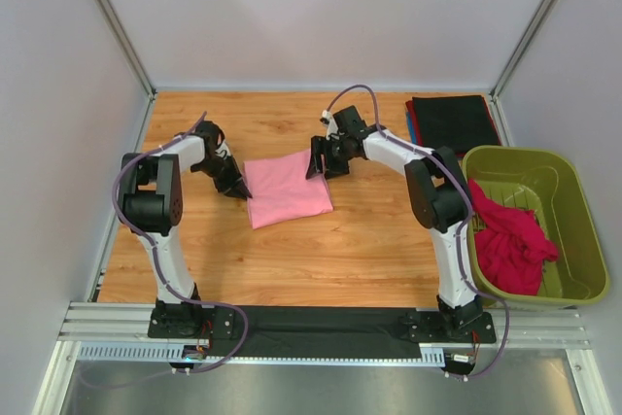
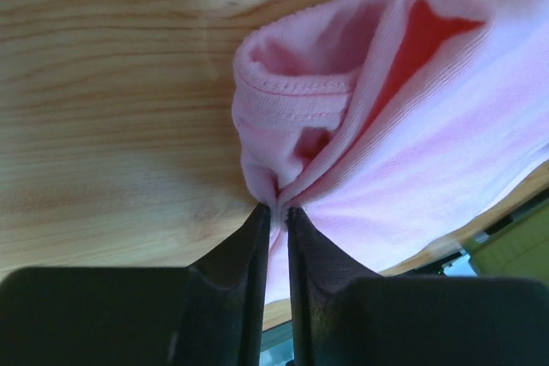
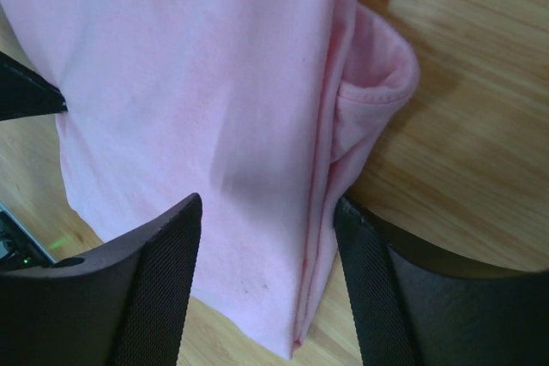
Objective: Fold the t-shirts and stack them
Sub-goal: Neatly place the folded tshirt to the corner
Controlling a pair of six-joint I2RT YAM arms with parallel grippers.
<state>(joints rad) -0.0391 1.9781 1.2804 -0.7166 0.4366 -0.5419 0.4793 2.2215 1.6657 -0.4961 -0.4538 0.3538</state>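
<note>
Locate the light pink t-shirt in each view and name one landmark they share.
Top external: light pink t-shirt, mid-picture, slightly left of centre.
Left wrist: upper right, edge pinched by the left gripper.
Right wrist: left and centre, folded edge between the open fingers of the right gripper.
Shared landmark: the wooden table.

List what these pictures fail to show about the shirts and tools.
Top view: the folded stack shows black on top, red and blue edges; the top layer hides its count.
Top view: the magenta t-shirt is crumpled in the tub; its folds hide whether it is one garment.
Left wrist view: the left tool pinches the pink t-shirt; its fingers hide how many layers.
Right wrist view: the open right tool straddles the shirt; contact unclear.
</note>
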